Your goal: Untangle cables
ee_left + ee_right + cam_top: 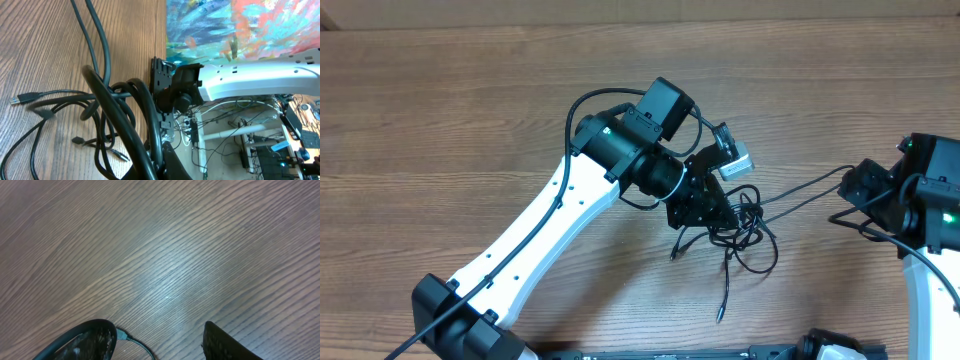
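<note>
Black cables (742, 228) in a loose clump above the wooden table (440, 120), right of its middle, one plug end trailing toward the near edge | we see the left gripper (710, 212) clamped on the clump | right gripper (848, 190), by the right edge, stands open, two strands stretching toward it

Thin black cables (752, 238) hang in tangled loops.

Overhead looks straight down on the tabletop (440, 100). Left wrist, close and low, shares with it the cables (107, 102) at the left claw (715, 215); right wrist faces bare wood.
</note>
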`<state>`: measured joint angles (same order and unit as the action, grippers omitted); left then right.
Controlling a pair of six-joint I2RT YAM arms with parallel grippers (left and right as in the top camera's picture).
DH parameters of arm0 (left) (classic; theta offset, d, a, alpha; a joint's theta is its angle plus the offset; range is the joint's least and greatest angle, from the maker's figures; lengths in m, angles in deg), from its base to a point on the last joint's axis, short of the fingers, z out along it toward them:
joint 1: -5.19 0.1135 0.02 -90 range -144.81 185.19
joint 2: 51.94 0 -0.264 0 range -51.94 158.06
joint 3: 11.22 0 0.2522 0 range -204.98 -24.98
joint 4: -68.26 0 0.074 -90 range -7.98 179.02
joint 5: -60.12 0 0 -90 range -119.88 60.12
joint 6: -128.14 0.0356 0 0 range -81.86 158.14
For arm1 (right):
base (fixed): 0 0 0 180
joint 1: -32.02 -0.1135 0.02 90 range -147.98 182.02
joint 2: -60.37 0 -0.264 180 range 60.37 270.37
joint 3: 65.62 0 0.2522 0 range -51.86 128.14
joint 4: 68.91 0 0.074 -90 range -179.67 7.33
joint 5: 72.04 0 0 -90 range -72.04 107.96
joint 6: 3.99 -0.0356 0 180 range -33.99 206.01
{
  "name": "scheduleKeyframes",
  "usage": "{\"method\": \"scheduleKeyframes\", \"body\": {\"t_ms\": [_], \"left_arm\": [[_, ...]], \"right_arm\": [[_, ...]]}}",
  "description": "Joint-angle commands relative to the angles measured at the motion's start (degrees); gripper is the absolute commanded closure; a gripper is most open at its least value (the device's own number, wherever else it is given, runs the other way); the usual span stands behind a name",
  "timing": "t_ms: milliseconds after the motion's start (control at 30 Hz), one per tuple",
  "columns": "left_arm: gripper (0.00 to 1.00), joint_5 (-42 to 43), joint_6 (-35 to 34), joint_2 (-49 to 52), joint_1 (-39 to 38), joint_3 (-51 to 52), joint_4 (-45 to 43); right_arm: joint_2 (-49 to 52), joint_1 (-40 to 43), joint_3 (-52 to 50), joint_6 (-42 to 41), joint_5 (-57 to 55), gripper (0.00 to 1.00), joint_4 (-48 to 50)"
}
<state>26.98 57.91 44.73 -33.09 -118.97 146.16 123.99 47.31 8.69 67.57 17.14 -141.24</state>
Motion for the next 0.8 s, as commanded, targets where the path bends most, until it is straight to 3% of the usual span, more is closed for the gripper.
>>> {"method": "scheduleKeyframes", "body": {"t_ms": [0, 133, 400, 667, 767], "left_arm": [[0.96, 1.03, 1.49, -1.33, -0.33, -0.98, 0.31], [0.96, 1.01, 1.51, -1.33, -0.33, -0.98, -0.13], [0.96, 1.01, 1.46, -1.33, -0.31, -0.98, -3.17], [0.96, 0.59, 1.07, -1.33, 0.04, -0.98, -4.48], [0.96, -1.49, -2.54, -1.33, 0.72, -0.98, -5.62]], "right_arm": [[0.11, 1.86, 1.4, -0.83, -1.62, 0.41, 0.28], [0.11, 2.19, 1.4, 0.04, 2.27, 0.34, 0.09], [0.11, 2.14, 1.4, 14.73, 23.12, 0.11, -0.55], [0.11, 2.14, 1.4, 25.24, 37.13, 0.05, -3.26], [0.11, 2.14, 1.4, 29.49, 40.94, 0.04, -5.09]]}}
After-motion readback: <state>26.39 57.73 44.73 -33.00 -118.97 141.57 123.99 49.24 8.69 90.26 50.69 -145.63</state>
